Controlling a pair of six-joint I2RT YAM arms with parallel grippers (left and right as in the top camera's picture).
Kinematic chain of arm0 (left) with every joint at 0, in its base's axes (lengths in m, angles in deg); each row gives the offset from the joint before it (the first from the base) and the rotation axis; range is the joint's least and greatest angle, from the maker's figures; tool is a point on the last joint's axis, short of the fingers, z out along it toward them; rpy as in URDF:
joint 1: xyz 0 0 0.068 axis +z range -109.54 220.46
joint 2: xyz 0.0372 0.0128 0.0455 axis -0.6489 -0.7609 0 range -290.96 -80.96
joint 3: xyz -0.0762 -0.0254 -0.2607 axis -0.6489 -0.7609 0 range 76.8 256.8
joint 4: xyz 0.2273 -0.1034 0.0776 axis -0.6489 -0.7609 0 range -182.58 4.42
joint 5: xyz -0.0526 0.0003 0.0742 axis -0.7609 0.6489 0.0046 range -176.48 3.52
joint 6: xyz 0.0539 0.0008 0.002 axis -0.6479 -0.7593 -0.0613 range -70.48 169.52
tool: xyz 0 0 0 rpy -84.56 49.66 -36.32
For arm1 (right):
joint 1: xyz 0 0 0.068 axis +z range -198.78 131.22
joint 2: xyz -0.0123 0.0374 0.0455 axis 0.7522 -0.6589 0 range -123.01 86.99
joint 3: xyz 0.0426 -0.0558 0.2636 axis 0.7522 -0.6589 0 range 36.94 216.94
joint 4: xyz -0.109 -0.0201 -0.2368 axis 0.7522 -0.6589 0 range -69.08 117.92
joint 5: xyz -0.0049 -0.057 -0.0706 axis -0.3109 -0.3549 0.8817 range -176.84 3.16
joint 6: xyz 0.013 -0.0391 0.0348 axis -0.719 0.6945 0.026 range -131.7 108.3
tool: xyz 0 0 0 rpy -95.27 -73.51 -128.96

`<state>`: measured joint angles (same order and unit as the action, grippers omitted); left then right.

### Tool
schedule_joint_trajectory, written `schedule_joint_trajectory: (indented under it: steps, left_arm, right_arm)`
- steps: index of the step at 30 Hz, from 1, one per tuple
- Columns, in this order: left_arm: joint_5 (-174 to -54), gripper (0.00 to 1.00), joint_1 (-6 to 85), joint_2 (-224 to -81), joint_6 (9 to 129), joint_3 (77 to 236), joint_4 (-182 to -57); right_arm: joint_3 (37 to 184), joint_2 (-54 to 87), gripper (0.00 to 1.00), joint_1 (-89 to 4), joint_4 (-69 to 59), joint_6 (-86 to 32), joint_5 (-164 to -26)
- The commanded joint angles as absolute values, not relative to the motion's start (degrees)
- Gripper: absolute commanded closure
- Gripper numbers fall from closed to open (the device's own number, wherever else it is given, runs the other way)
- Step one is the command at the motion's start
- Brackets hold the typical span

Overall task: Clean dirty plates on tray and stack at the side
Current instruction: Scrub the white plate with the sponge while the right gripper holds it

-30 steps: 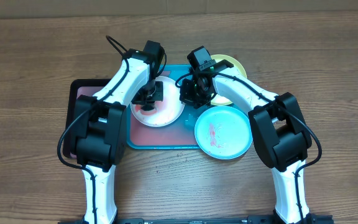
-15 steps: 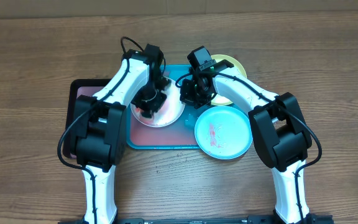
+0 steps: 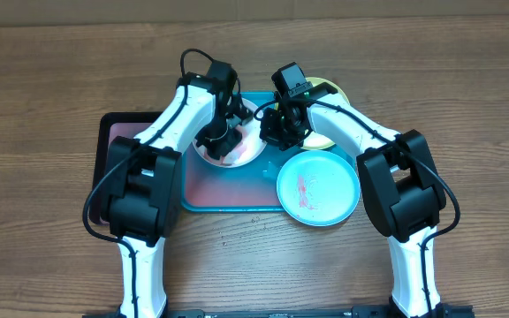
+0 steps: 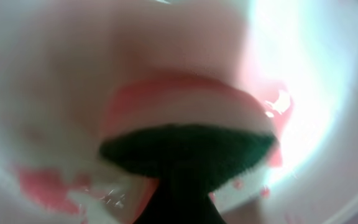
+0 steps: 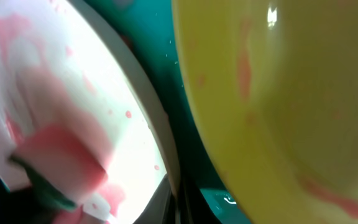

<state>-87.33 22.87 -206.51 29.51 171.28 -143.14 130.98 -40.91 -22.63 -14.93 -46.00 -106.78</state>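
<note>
step: scrubbing white round plastic plate (image 3: 248,152), over large teal plastic tray (image 3: 224,199) on counter (image 3: 51,79)
left gripper (image 3: 221,140): jaws gripping pink sponge with green scrub side (image 4: 185,112), pressed on red smear
right gripper (image 3: 279,132): jaws look clamped on that plate's rim
how: steady rim hold, small circles, chase smears to the edge
waiting: light-blue plate (image 3: 318,190), lime-green plate (image 5: 278,93), both smeared

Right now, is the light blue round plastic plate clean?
No, the light blue round plastic plate carries red smears across its middle.
</note>
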Motion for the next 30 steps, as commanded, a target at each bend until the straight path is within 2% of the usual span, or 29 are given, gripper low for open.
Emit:
schedule_joint_trajectory:
  steps: [1,4,11,16,23,30]
  left_arm:
    - [-65.9,0.96,23.3,-207.9,48.2,170.3,-139.2]
    - [-60.3,0.96,23.3,-207.9,58.2,170.3,-138.0]
    - [-61.8,0.96,22.5,-207.9,73.1,170.3,-140.9]
    - [-72.7,0.96,21.6,-207.9,71.2,170.3,-141.6]
    - [-103.4,0.96,21.6,-207.9,50.6,170.3,-133.7]
    - [-109.7,0.96,21.7,-207.9,50.0,170.3,-129.0]
  right_arm:
    - [130.6,-41.1,0.96,-22.5,-15.0,-46.0,-107.5]
    - [130.6,-41.1,0.96,-22.5,-15.0,-46.0,-107.3]
    - [130.6,-41.1,0.96,-22.5,-15.0,-46.0,-107.3]
    - [130.6,-41.1,0.96,-22.5,-15.0,-46.0,-107.3]
    - [130.6,-41.1,0.96,-22.5,-15.0,-45.8,-107.3]
    - [130.6,-41.1,0.96,-22.5,-15.2,-44.7,-107.5]
